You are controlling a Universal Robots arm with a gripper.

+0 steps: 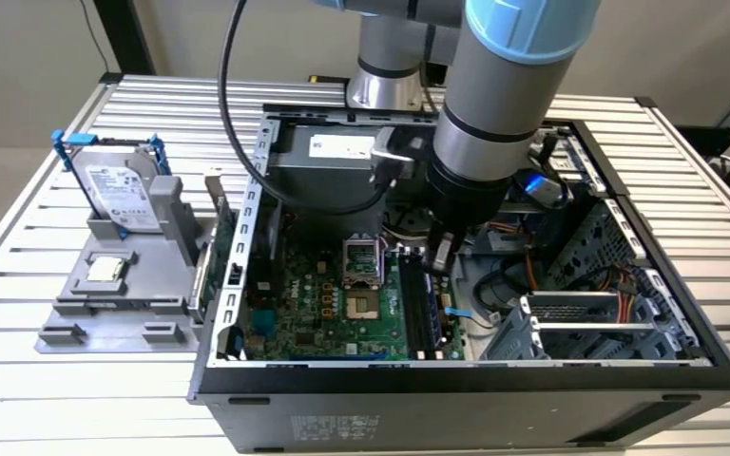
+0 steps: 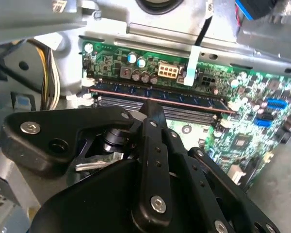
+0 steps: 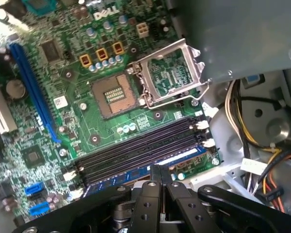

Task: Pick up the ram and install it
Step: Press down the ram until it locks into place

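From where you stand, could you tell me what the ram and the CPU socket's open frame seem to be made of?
The ram: apparently circuit-board laminate, matte bluish, a row of dark chips along it. The socket frame: likely bare steel or similar metal, silvery and glossy, with thin bent edges. The end effector looks like matte black metal or plastic.

The arm [image 1: 492, 114] reaches steeply down, its pincer [image 3: 160, 171] pressed together at the tips.

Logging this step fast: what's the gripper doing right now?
Gripper: shut, fingers pressed together with nothing between them, tips on the top edge of the ram standing in its motherboard slot.
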